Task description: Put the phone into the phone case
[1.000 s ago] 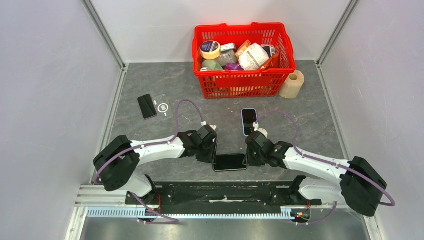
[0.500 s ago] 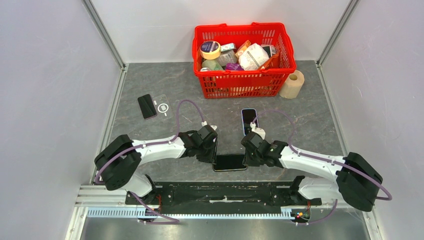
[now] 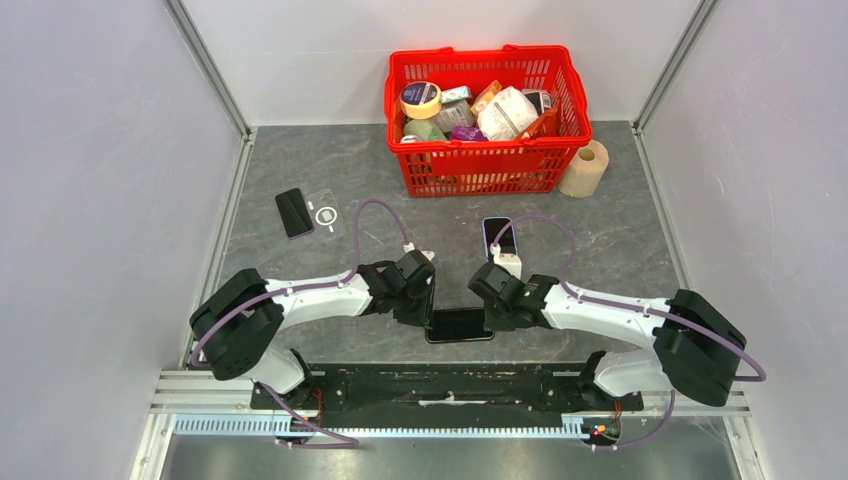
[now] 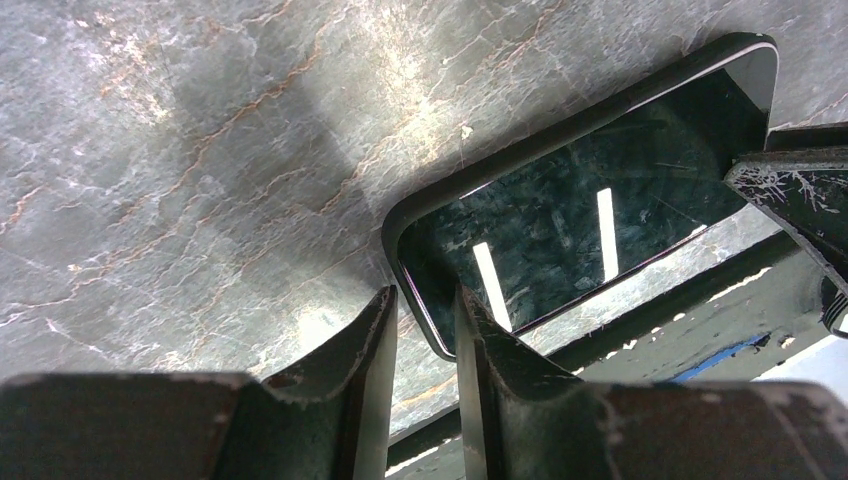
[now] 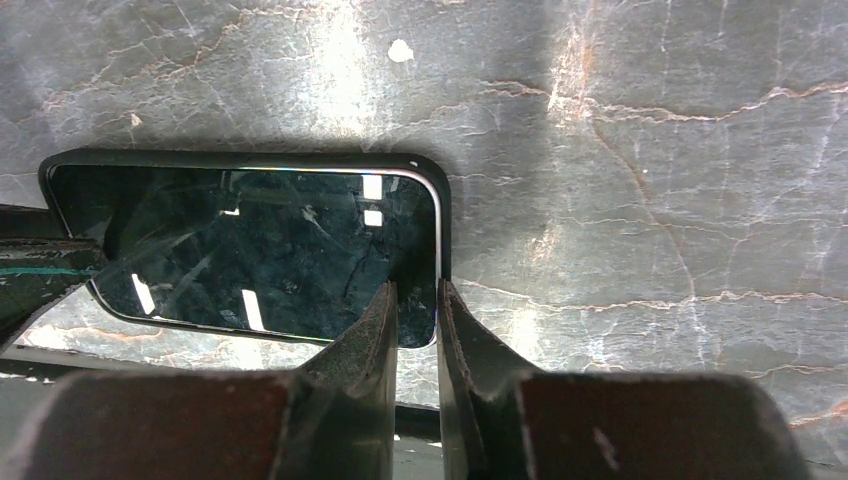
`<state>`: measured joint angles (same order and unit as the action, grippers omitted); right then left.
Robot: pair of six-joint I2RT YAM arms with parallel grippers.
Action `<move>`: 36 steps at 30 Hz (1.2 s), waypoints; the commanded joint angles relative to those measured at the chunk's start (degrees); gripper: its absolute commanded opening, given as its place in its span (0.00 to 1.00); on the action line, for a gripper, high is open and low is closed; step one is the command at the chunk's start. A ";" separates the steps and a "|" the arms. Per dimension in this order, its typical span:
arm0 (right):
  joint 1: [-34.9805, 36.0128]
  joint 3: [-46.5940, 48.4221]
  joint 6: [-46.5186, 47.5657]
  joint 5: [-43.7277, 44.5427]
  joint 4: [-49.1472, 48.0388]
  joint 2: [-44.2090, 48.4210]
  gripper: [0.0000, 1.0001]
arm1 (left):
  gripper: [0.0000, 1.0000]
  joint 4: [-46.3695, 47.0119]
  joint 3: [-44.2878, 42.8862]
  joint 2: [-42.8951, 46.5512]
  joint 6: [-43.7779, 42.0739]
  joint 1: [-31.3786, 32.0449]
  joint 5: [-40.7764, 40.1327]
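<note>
mostly, the phone (image 3: pixel 459 324) between both jaws, its ends hidden

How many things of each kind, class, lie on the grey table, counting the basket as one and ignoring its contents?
Phones: 3 (left phone, blue-edged phone, near phone)
Clear phone case: 1
Red basket: 1
Roll: 1
Total: 6
</note>
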<state>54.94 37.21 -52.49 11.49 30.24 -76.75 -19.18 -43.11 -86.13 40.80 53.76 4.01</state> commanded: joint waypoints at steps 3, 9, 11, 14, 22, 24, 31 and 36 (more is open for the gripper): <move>2.81 -4.41 -2.19 -4.13 -6.19 -8.13 0.02 | 0.32 -0.44 -0.07 -0.19 1.21 0.05 -2.52; 2.39 -2.69 -1.66 -0.96 0.78 1.17 0.26 | 0.30 -0.51 0.83 0.42 1.64 0.03 -3.37; 2.19 -2.75 -1.92 -0.17 2.61 4.33 0.31 | 0.30 -0.53 1.00 0.57 1.74 0.03 -3.52; 1.93 -3.30 -2.18 0.14 4.17 6.88 0.34 | 0.29 -0.52 1.10 0.74 1.96 0.03 -3.79; 1.77 -5.70 -3.14 -0.55 3.14 6.66 0.32 | 0.29 -0.43 1.01 0.82 2.36 0.03 -3.79; 1.75 -5.77 -3.16 -0.84 2.28 5.40 0.28 | 0.29 -0.41 0.93 0.72 2.36 0.03 -3.75; 1.91 -6.43 -3.06 -0.32 -0.73 -1.86 0.06 | 0.28 -0.68 0.51 0.66 2.36 0.03 -3.76; 3.47 -5.49 -4.18 -0.43 -3.19 -7.17 0.00 | 0.28 -0.95 -0.06 0.29 2.19 0.05 -3.75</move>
<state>56.64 36.05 -54.50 12.10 32.45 -74.65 -19.22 -43.00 -85.89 42.41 53.76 3.18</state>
